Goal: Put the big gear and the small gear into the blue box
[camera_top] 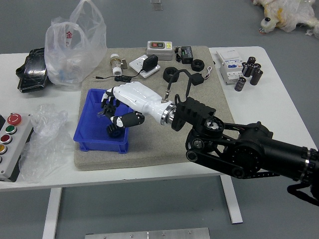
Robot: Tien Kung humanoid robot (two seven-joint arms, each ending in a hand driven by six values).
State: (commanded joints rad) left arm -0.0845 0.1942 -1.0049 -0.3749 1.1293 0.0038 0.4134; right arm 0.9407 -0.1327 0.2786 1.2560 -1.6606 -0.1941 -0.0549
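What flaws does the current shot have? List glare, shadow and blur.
Head view: soft, fairly even light with faint shadows; small glints on the black package and the plastic bag; dark parts of the right hand merge over the blue box; no strong blur stands out.

A red character, reading like 金, is showing on the clear plastic bag (77, 57) at the upper left of the frame. Pale print is marking the black adapter (187, 55) at top centre and the white box (231, 66) at upper right, staying too small to read.
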